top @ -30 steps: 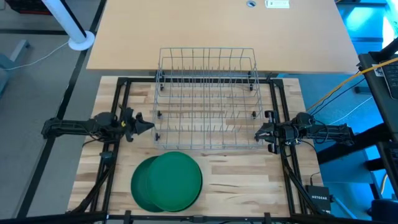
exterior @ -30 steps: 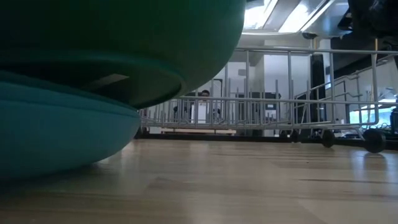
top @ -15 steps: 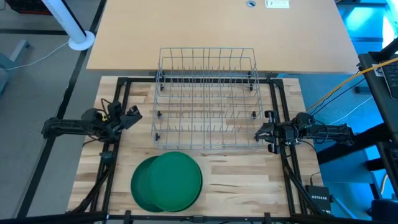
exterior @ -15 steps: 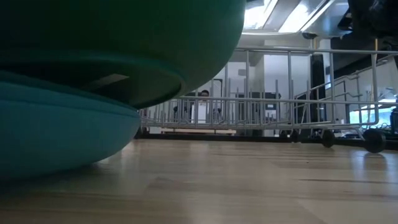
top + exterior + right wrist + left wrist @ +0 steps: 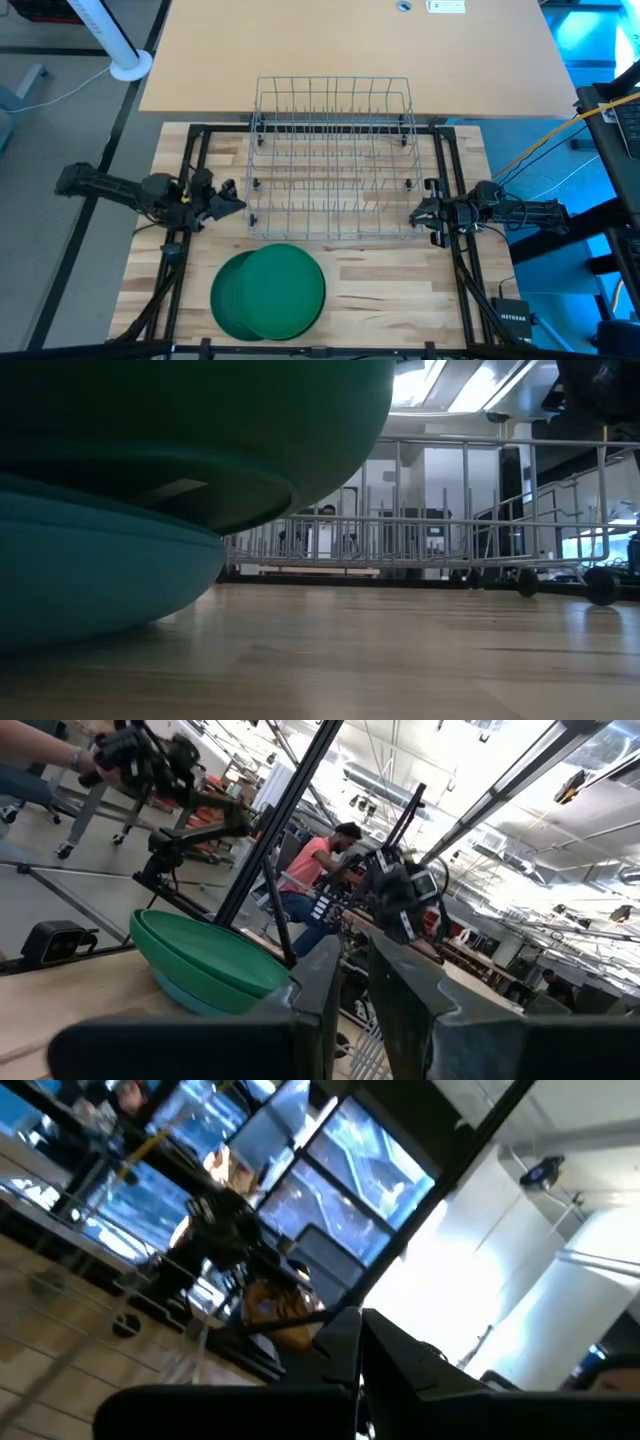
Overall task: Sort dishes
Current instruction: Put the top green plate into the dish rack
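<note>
Stack of green plates point(image 5: 268, 292) sits on the wooden table point(image 5: 400, 290), near edge, in front of the empty wire dish rack point(image 5: 332, 160) and apart from it. Left hand point(image 5: 228, 200) hovers just beside rack's left end, holding nothing; fingers shut. Right hand point(image 5: 418, 213) at rack's right front corner, fingers close together, nearly clenched, empty. In right wrist view plates point(image 5: 205, 960) lie beyond the fingers.

One stack of green plates point(image 5: 268, 292), one wire rack point(image 5: 332, 155), two arms
</note>
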Action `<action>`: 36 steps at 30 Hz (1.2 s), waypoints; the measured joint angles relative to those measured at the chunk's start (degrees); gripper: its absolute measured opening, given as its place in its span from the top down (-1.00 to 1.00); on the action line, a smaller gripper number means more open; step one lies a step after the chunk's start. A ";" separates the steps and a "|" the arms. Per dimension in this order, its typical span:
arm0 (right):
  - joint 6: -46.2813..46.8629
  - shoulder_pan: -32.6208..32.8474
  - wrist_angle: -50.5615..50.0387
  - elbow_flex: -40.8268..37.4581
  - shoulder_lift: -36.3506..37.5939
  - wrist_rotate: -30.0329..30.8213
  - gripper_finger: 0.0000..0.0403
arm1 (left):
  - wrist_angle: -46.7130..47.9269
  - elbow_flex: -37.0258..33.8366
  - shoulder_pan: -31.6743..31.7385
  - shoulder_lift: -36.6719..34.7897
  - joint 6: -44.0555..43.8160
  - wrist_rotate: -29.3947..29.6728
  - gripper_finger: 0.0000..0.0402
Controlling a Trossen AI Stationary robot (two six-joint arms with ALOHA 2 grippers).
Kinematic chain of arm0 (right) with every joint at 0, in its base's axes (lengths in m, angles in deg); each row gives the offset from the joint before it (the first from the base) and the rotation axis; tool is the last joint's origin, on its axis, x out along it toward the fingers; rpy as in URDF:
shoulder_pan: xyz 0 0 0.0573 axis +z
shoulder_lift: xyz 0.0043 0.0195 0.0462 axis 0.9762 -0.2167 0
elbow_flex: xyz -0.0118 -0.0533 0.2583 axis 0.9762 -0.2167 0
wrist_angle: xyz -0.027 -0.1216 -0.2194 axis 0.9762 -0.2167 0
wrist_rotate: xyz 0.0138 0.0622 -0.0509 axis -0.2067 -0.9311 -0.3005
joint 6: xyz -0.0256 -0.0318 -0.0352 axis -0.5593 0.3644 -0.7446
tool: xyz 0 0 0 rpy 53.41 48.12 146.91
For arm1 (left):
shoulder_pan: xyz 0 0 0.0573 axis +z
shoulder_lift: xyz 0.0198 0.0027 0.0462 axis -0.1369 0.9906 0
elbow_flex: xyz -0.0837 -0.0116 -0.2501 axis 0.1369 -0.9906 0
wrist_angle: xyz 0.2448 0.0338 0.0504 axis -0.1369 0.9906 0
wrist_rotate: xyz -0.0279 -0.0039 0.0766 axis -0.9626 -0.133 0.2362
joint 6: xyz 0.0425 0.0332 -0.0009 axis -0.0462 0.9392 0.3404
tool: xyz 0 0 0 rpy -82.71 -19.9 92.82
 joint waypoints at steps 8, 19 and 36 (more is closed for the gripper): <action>0.00 -0.01 -2.52 -0.03 0.00 0.00 0.69 | 0.15 12.60 -6.50 15.12 2.45 0.04 0.98; 0.00 0.01 -4.55 -0.03 -0.01 0.02 0.69 | -0.30 21.31 -9.15 28.25 1.69 0.55 0.98; -1.39 0.01 -1.35 -0.03 -0.02 4.01 0.69 | -2.98 25.82 -13.51 33.02 7.35 9.39 0.99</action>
